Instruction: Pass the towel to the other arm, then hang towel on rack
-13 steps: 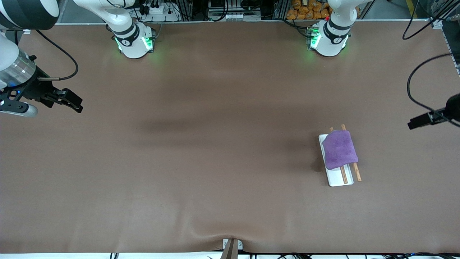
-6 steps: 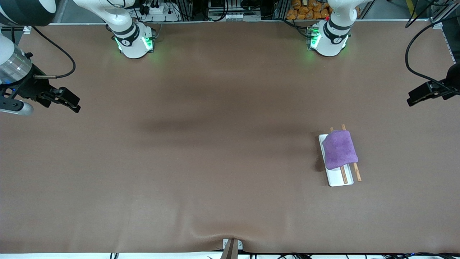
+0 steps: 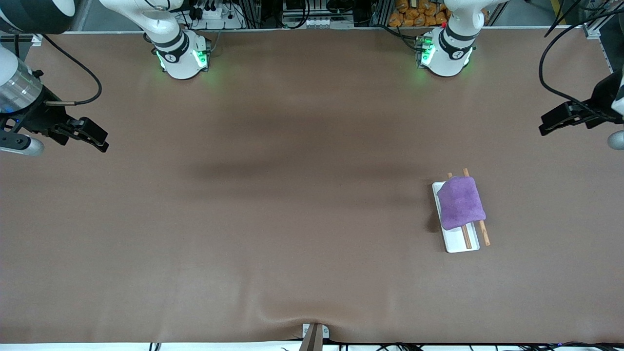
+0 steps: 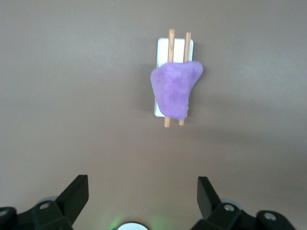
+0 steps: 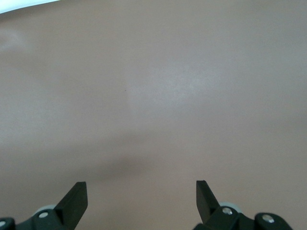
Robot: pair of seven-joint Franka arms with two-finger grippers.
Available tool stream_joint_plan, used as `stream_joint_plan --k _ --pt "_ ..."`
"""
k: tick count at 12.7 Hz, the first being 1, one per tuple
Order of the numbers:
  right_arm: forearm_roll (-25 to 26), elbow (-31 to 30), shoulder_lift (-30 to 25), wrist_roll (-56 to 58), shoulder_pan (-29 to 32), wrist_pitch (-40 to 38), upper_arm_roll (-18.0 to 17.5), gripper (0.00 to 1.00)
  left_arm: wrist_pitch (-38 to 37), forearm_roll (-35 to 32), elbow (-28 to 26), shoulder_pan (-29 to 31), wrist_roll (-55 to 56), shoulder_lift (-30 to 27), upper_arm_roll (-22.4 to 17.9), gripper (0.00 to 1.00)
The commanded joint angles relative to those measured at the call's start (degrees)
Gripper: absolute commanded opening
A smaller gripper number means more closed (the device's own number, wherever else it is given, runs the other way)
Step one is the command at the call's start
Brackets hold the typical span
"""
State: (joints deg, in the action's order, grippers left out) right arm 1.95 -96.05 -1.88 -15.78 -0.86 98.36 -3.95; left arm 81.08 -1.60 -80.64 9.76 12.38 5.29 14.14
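Towel [image 3: 461, 203] is lying draped over rack [image 3: 460, 215] near the table [image 3: 292, 219] edge at the left arm's end; hanging looks done. Left pincer [image 3: 553, 124] and right pincer [image 3: 92, 139] are hovering spread, empty, at opposite table edges. Next: parking only.

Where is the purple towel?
The towel hangs draped over the rack rods, toward the left arm's end of the table, with neither gripper near it.

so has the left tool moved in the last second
Yes. In the front view the left tool, open and empty, has risen up the picture, away from the rack and its towel, toward the robots' bases, at the left arm's end of the table.
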Motion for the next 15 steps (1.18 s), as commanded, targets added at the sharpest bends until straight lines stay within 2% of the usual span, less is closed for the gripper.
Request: stream_joint_plan --k 1,2,5,9,11,15 --pt "-0.3 1.0 0.2 0.1 0.4 -1.2 -0.4 1.00 2.9 2.5 -7.8 -10.2 -1.6 -5.1 -11.3 1.00" --pt "-0.4 1.0 0.1 0.0 0.4 -1.2 -0.4 1.00 3.0 2.5 -9.0 -11.8 -1.6 -5.6 -12.8 1.00" --pt "-0.4 1.0 0.1 0.1 0.6 -1.2 -0.3 1.00 5.0 2.4 -14.4 -13.0 -1.7 -9.0 -13.3 1.00" --pt "-0.3 1.0 0.1 1.0 0.6 -1.7 -0.3 1.00 3.9 1.6 -14.9 -13.7 -2.9 -9.9 -14.6 1.00" --pt "-0.2 1.0 0.1 7.1 0.2 -1.3 -0.4 1.00 3.7 1.5 -15.0 -13.7 -2.9 -10.0 -14.8 1.00" --pt "-0.2 1.0 0.2 9.3 0.4 -1.0 -0.3 1.00 3.6 1.2 -12.5 -13.3 -2.6 -8.9 -14.4 1.00"
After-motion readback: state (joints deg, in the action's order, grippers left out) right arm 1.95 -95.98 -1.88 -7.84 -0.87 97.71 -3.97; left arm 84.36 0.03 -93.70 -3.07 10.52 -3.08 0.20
